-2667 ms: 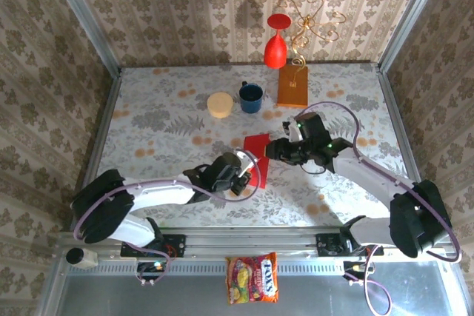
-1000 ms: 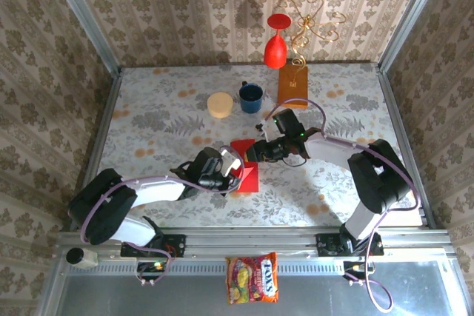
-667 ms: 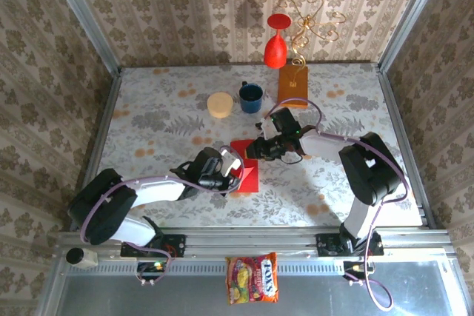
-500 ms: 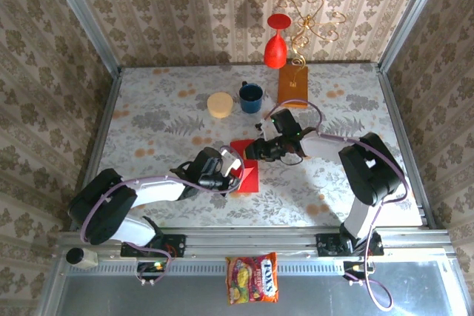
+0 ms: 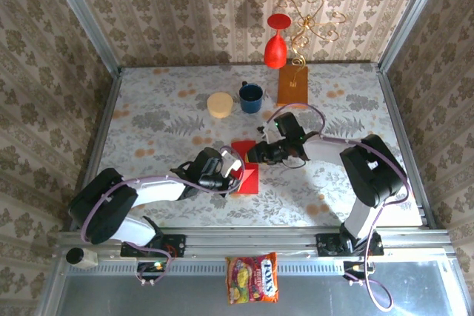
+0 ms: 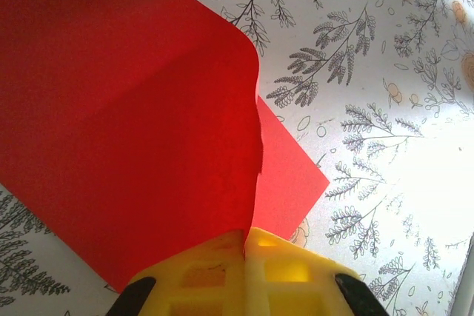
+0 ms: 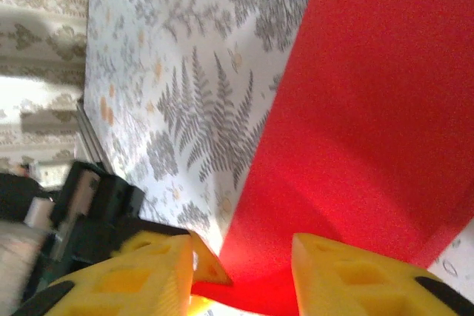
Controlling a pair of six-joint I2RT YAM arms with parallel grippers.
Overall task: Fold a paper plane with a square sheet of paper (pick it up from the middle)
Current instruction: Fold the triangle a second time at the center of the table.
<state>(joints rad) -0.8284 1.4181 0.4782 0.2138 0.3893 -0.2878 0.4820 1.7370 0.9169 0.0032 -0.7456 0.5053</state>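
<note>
The square sheet of paper (image 5: 245,170) is bright red and lies partly folded on the patterned table, mid-front. In the left wrist view one layer of the paper (image 6: 126,123) stands raised over a flat lower layer. My left gripper (image 5: 229,174) comes in from the left, and its yellow fingers (image 6: 296,271) are shut on the raised layer's edge. My right gripper (image 5: 256,155) sits at the sheet's upper right edge. Its yellow fingertips (image 7: 185,264) stand apart, with the red paper (image 7: 363,109) running into the gap between them.
A blue mug (image 5: 250,98) and a pale round lid-like object (image 5: 220,104) stand behind the sheet. An orange-brown block (image 5: 292,85), a red vase (image 5: 275,44) and a gold wire ornament (image 5: 315,24) are at the back. A snack bag (image 5: 252,277) lies below the table's front rail.
Both arms and the paper have shifted left since the earliest frame. Over the last second the right gripper edged slightly right, and the left gripper kept its hold.
</note>
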